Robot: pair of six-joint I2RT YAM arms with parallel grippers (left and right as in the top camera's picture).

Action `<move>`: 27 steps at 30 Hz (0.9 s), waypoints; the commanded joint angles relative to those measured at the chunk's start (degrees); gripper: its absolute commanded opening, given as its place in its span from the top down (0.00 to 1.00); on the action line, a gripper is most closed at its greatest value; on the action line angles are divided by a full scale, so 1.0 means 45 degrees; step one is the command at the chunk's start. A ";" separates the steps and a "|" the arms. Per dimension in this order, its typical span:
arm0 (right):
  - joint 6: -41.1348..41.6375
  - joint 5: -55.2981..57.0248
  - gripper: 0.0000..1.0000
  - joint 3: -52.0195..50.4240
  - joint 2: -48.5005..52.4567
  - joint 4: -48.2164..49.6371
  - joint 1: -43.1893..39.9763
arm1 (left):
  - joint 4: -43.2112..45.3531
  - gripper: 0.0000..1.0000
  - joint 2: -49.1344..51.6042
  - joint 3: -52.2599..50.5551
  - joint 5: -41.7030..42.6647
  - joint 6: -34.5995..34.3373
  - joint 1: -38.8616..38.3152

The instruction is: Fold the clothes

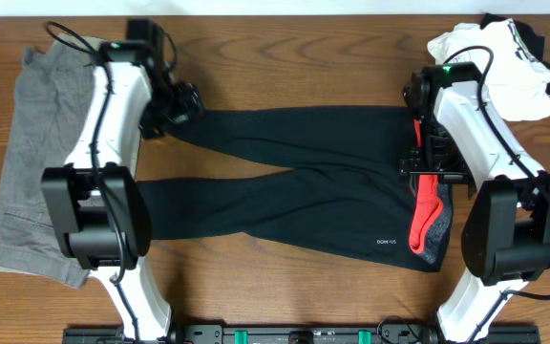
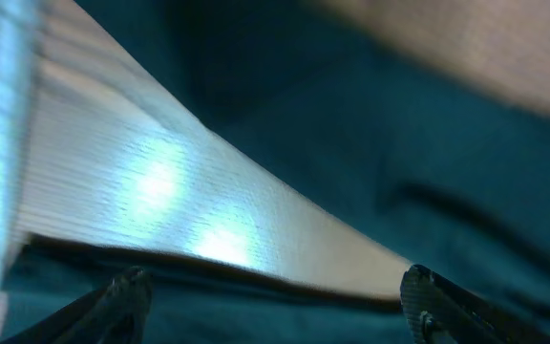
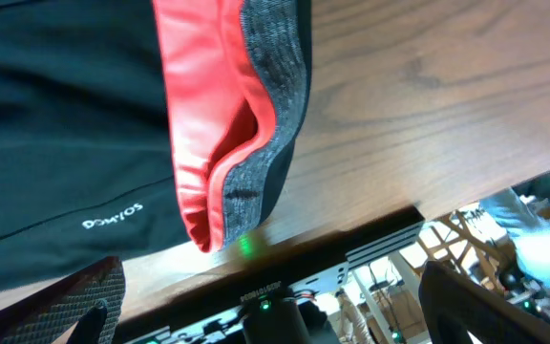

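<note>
The clothes are long black leggings lying flat across the table, legs to the left. The coral-red and grey waistband is at the right, with a tiny white logo near it. My left gripper hovers over the far leg's end. In the left wrist view it is open above black fabric, holding nothing. My right gripper is over the middle of the waistband. In the right wrist view it is open and empty, with the waistband and logo ahead of it.
A grey garment lies flat at the table's left end. A pile of white and black clothes sits at the far right corner. Bare wood shows between the two legs. The table's front edge runs near the waistband.
</note>
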 commanded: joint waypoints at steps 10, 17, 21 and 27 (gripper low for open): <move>0.2754 0.0427 0.05 -0.3589 -0.0296 0.2463 0.1656 | 0.1219 0.20 0.0131 -0.2701 0.0437 0.0758 -0.0840; 0.4056 0.0811 0.04 -0.5153 -0.0296 0.3755 0.1938 | 0.1637 0.22 0.0131 -0.2764 0.0432 0.0855 -0.0855; 0.4590 0.1608 0.01 -0.5761 -0.0296 0.4206 0.1719 | 0.1817 0.23 0.0131 -0.2948 0.0432 0.0855 -0.0869; 0.4668 0.2453 0.01 -0.6203 -0.0296 0.4449 0.0840 | 0.2433 0.24 0.0141 -0.3623 0.0432 0.0850 -0.0879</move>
